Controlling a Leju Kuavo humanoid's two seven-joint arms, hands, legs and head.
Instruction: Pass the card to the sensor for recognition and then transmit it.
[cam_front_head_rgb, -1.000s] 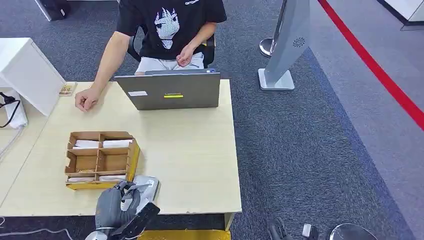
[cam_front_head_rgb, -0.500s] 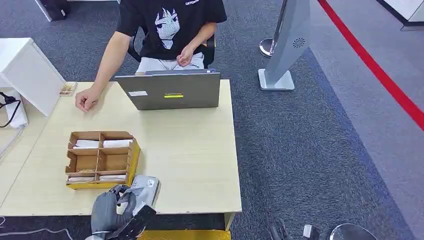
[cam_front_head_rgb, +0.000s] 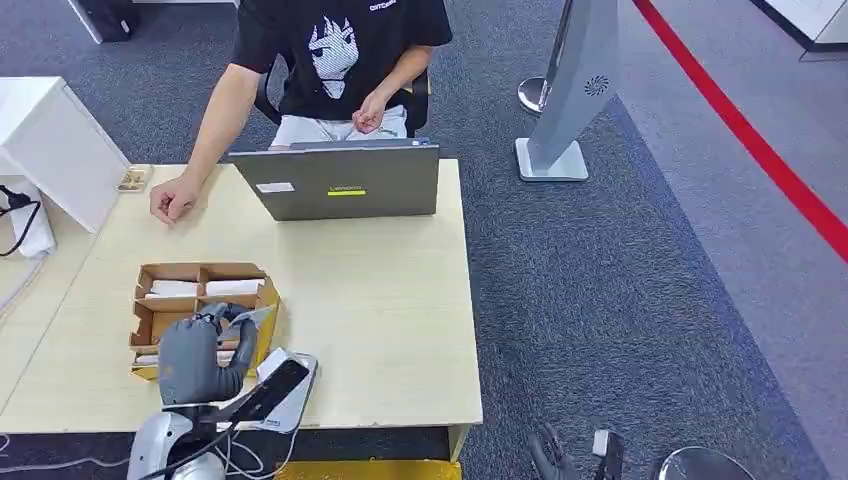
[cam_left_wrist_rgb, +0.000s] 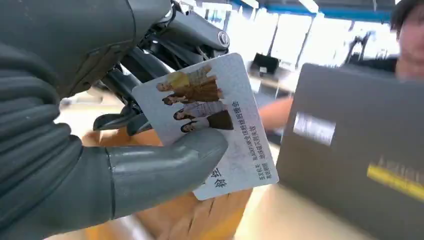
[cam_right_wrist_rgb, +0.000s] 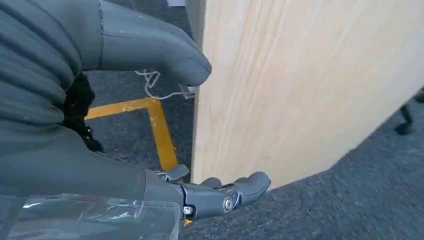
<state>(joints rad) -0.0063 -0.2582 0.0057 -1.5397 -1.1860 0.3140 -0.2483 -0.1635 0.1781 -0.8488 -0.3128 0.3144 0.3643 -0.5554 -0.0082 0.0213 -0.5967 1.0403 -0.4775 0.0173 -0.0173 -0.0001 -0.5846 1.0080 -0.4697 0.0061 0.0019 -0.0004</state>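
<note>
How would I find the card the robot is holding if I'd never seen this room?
Find the pale wooden table and its brown divided box. Just above the box is the left robot hand, pinching the card. It's white, with little pictures of people printed on it.

Grey hand (cam_left_wrist_rgb: 100, 150) pinching white card (cam_left_wrist_rgb: 210, 125) printed with figures in yellow, brown, black. Tan box (cam_front_head_rgb: 200, 315), pale wood table (cam_front_head_rgb: 380, 300), grey laptop (cam_front_head_rgb: 340, 185) with yellow sticker, right of frame red floor stripe (cam_front_head_rgb: 750, 130).

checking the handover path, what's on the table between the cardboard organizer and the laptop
In the head view, only bare tabletop lies between the cardboard organizer and the laptop.
</note>
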